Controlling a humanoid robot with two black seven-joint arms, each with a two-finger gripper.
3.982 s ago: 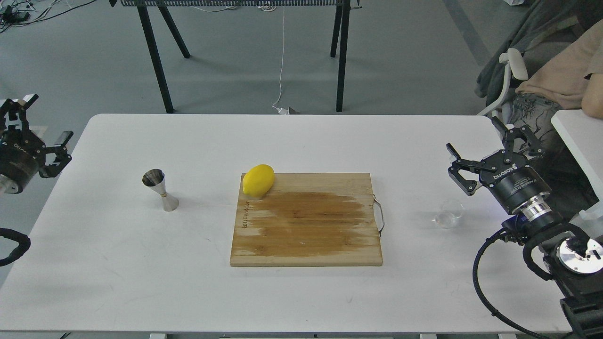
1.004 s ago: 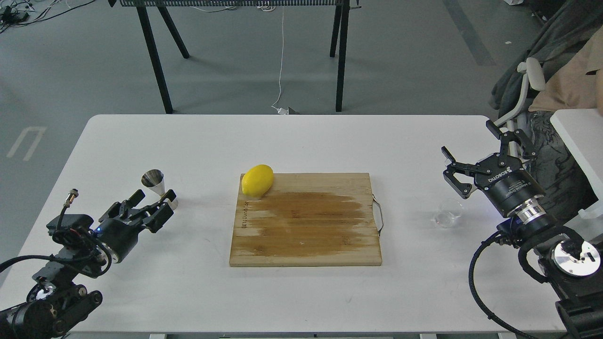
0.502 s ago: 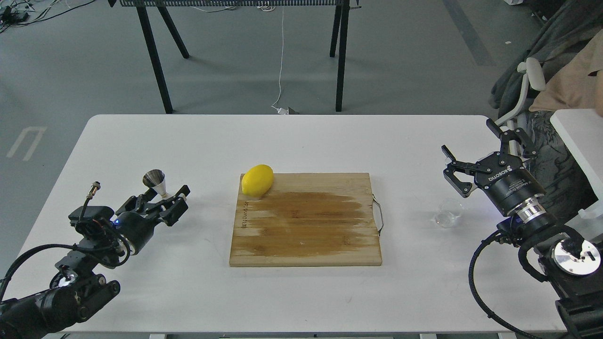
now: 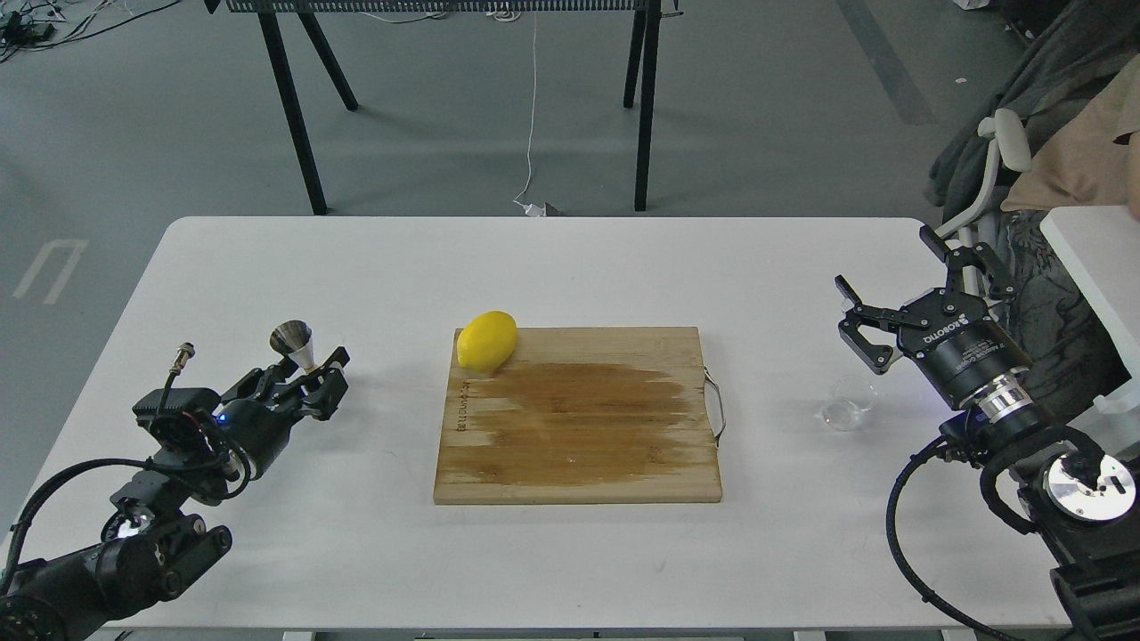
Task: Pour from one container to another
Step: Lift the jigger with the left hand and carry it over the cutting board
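Two pincers apart, left pincer (image 4: pixel 307 383) at jigger (image 4: pixel 294 345), glass cup (image 4: pixel 847 403) near table edge (image 4: pixel 980 392)

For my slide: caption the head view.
Left gripper at the steel jigger; right gripper open above the glass cup.

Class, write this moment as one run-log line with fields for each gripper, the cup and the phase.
left gripper: closed around jigger lower half | right gripper: open, empty, above glass cup | cup: on table | phase: pre-pour

Lemon (image 4: pixel 487 340) on board (image 4: pixel 579 445) mid-table (image 4: pixel 570 258)
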